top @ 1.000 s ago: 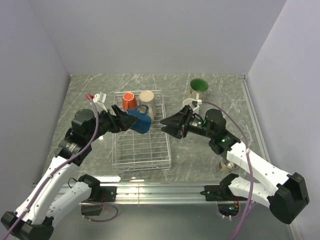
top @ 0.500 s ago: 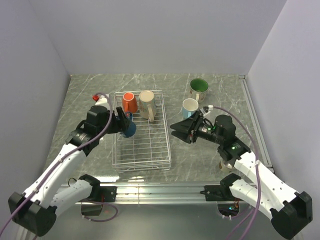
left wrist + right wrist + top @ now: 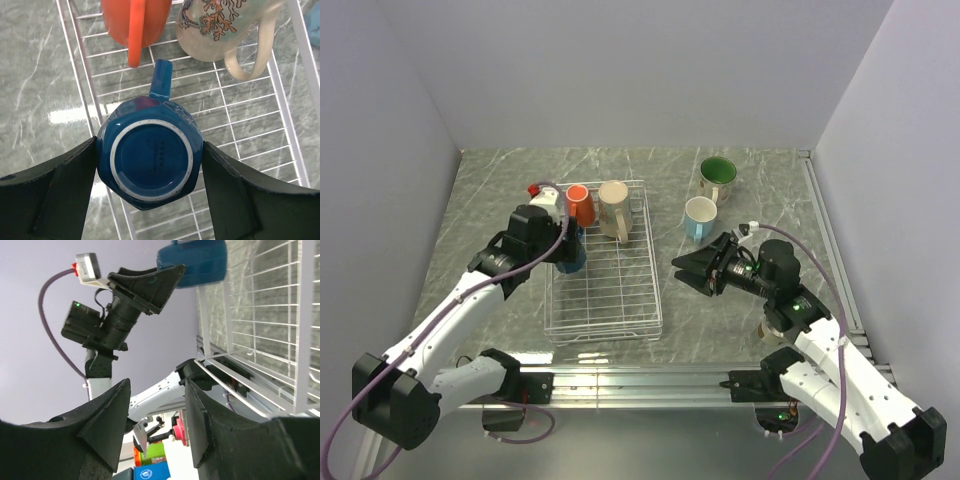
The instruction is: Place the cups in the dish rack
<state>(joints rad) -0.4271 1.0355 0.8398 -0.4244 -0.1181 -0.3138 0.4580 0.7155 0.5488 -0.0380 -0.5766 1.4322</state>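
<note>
The grey marbled table (image 3: 740, 330) sat inside pale lilac walls (image 3: 620, 80). On it the dish rack (image 3: 610, 300) held an orange mug (image 3: 579, 203) and a beige mug (image 3: 613, 207) at its far end. The left gripper (image 3: 567, 247) clasped the dark blue mug (image 3: 150, 170) by its sides, base toward the wrist camera, above the rack's left side. The right gripper (image 3: 692, 272) hung right of the rack, jaws apart and empty. A light blue cup (image 3: 700, 215) and a green-lined cup (image 3: 717, 175) stood on the table; perhaps a metallic cup (image 3: 772, 326) showed behind the right arm (image 3: 820, 340)

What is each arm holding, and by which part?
Left end effector clamps the upside-down dark blue ceramic mug across its body; right end effector is empty.
</note>
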